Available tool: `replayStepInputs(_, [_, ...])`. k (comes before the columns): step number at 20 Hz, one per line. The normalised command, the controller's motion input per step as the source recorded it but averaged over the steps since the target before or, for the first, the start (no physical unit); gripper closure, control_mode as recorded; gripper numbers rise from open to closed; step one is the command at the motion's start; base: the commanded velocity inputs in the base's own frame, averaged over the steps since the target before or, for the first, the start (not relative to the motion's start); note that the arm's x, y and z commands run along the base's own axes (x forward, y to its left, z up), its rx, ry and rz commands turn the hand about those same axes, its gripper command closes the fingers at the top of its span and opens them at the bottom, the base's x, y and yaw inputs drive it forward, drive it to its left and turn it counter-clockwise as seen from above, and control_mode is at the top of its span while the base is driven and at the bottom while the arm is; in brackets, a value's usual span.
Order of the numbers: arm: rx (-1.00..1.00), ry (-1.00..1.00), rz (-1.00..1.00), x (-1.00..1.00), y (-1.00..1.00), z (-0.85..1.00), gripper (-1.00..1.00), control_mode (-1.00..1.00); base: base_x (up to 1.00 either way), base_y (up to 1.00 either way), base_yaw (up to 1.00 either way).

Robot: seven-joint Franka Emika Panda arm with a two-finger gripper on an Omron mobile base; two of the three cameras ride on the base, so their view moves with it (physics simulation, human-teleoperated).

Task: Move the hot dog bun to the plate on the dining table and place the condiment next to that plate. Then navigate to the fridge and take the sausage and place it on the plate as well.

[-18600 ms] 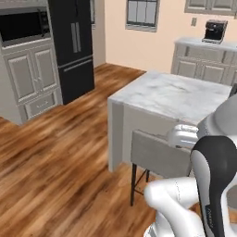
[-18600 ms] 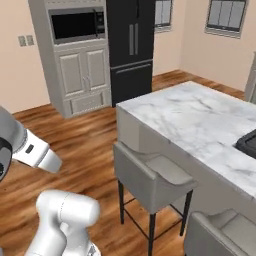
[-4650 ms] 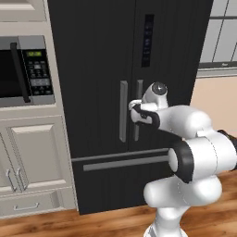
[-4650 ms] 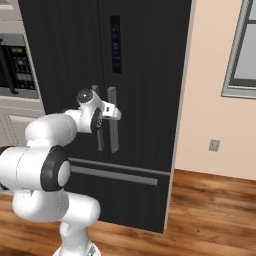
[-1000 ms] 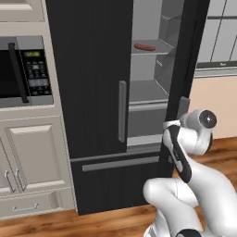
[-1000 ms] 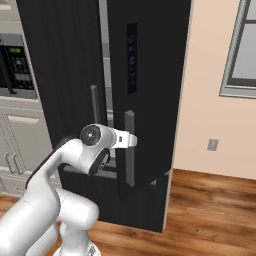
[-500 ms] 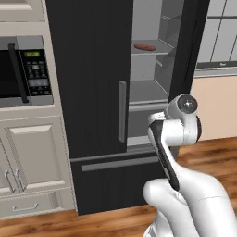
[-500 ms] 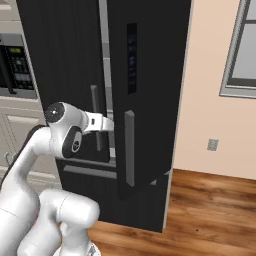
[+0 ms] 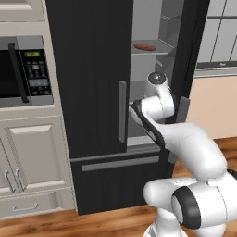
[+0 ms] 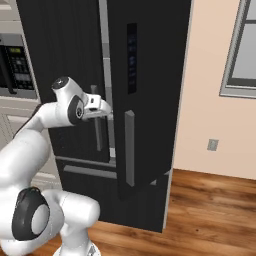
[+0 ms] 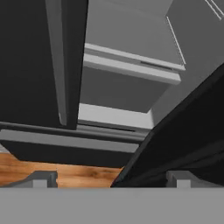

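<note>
The big black fridge (image 9: 97, 92) stands in front of the robot. Its right door (image 10: 150, 100) is swung partly open, and you can see the pale grey inside with its shelves. A microwave (image 9: 23, 71) sits in the cupboards to the left.

The white arm (image 9: 176, 134) bends up in front of the gap between the two doors. The pincer (image 11: 111, 179) is level with the door handles by the open door's side edge. Its two fingers (image 11: 43, 178) stand wide apart with nothing between them, so it holds nothing.

The little sausage (image 9: 145, 46) lies on a high shelf inside the fridge, well above the pincer. It is thin and reddish-brown, and nothing sits near it.

To do this step well, I think the arm should lift up first, then go in through the gap without bumping the door. The pincer should come at the sausage across its middle and close gently, so the round sausage does not roll away. The gap looks narrow, so slow moves are best.
</note>
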Motion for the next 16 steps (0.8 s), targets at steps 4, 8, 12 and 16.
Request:
replayStepInputs(4, [-0.18,0.19,0.0,0.95,0.05,-0.02,-1.0,-1.0,0.0,0.0,0.0])
replayStepInputs(8, [-0.24,0.02,-0.03,0.59,-0.05,-0.18,-1.0,-1.0,0.0,0.0,0.0])
replayStepInputs(12, [-0.13,0.0,0.0,0.5,-0.3,-0.25,-1.0,-1.0,0.0,0.0,0.0])
replayStepInputs(16, [-0.08,0.0,0.0,0.21,-0.37,-0.31,-1.0,-1.0,0.0,0.0,0.0])
